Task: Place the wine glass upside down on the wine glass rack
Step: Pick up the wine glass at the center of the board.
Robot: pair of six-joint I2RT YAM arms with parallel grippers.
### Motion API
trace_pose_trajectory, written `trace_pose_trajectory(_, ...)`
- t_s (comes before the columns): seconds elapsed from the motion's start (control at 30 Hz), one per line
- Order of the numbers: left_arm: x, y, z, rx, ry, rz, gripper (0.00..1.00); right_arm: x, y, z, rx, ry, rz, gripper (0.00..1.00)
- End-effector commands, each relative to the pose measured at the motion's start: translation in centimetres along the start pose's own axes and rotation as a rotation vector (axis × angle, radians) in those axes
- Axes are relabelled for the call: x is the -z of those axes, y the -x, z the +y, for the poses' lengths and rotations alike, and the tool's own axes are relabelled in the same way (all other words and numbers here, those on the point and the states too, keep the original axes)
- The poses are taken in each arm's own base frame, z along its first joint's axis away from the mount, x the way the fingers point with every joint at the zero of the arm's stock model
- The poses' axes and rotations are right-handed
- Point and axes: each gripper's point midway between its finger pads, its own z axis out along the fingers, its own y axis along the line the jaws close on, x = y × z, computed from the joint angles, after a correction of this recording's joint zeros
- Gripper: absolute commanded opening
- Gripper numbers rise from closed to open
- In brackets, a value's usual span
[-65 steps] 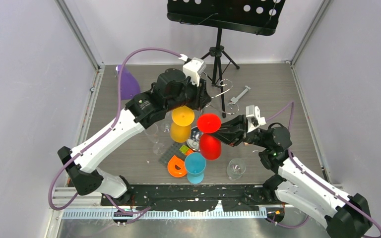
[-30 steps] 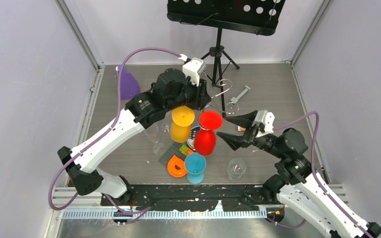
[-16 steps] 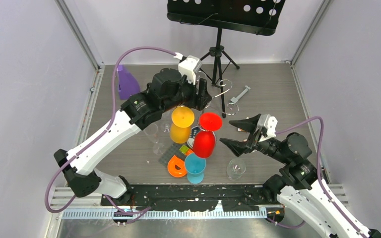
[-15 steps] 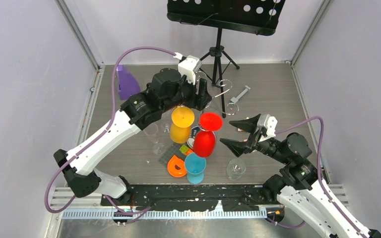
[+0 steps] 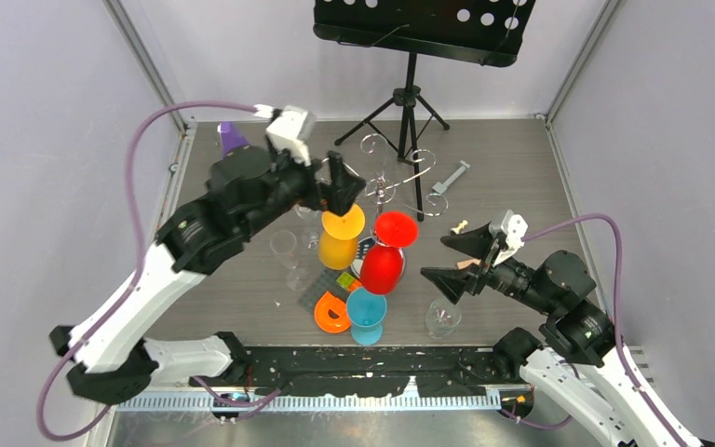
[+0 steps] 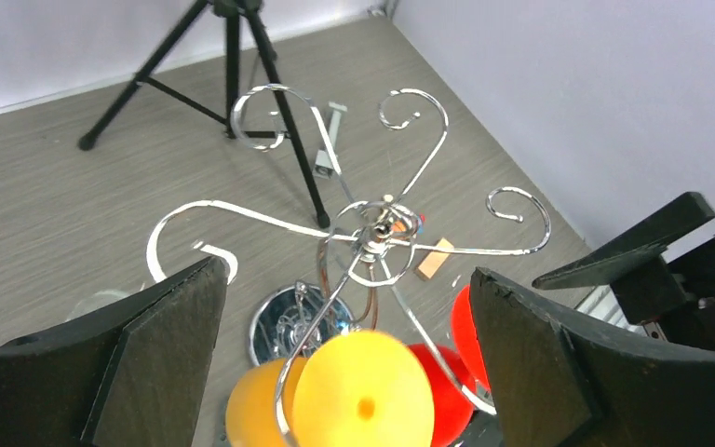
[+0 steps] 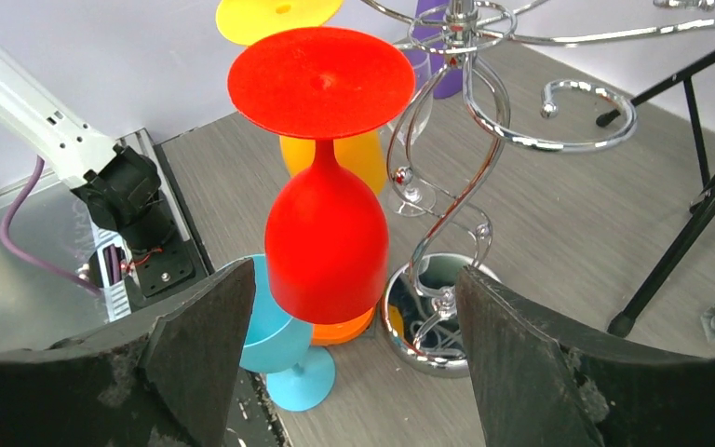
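A grey wood-grain surface (image 5: 512,177) sits inside pale walls, with a black music stand (image 5: 411,88) at the back. The wine glass rack (image 5: 384,184) stands mid-surface. A red wine glass (image 7: 326,233) hangs from it bowl-down and foot-up, and a yellow wine glass (image 5: 339,244) hangs the same way just beside it. How the red foot seats in its wire curl is hard to see.

The right pincer (image 5: 434,258) is spread wide and holds nothing, its fingers pointing toward the red glass without touching it. The left pincer (image 6: 346,270) is also wide open and empty, above the rack's curled arms.

The hanging looks done, so the step in hand is probably getting clear. Each arm should back straight out along its own approach line with jaws kept wide. Brushing a foot or a wire arm could set a glass swinging off its curl. The right arm should also mind the clear glass (image 5: 443,317) standing near it.
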Motion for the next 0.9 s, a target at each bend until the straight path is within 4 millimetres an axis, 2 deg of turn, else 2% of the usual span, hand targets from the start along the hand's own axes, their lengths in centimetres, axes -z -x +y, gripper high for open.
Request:
trace_pose_trajectory(0.0,4.3,0.0,3.0,0.082,0.127,-0.058,1.00,0.8,0.9,0.1,-0.069,-0.038,0.007,0.85)
trace_pose_trajectory(0.07,6.3,-1.2,4.1,0.121,0.159,-0.065,1.00,1.0,0.9,-0.2,-0.073,-0.059,0.012,0.85)
trace_pose_trajectory(0.17,8.2,-4.0,5.2,0.184,0.182,-0.055,1.00,1.1,0.9,-0.7,-0.075,-0.090,0.007,0.85)
trace_pose_trajectory(0.3,9.9,-7.8,6.2,0.258,0.204,-0.019,1.00,0.9,0.9,-1.5,-0.099,-0.134,0.004,0.85)
trace_pose_trajectory(0.4,10.3,-10.8,6.1,0.317,0.195,0.018,1.00,0.8,0.9,-2.0,-0.127,-0.167,0.022,0.85)
trace_pose_trajectory(0.47,10.4,-12.3,5.6,0.332,0.184,0.043,1.00,0.8,0.8,-2.2,-0.135,-0.185,0.034,0.85)
trace_pose_trajectory(0.57,10.5,-13.6,4.3,0.335,0.167,0.054,0.99,0.8,0.5,-2.7,-0.134,-0.208,0.049,0.85)
trace_pose_trajectory(0.73,10.4,-14.6,1.6,0.334,0.180,0.073,1.00,1.0,0.4,-2.8,-0.115,-0.215,0.048,0.85)
trace_pose_trajectory(0.87,9.4,-15.0,-0.8,0.368,0.174,0.075,1.00,1.3,0.5,-2.9,-0.100,-0.224,0.055,0.85)
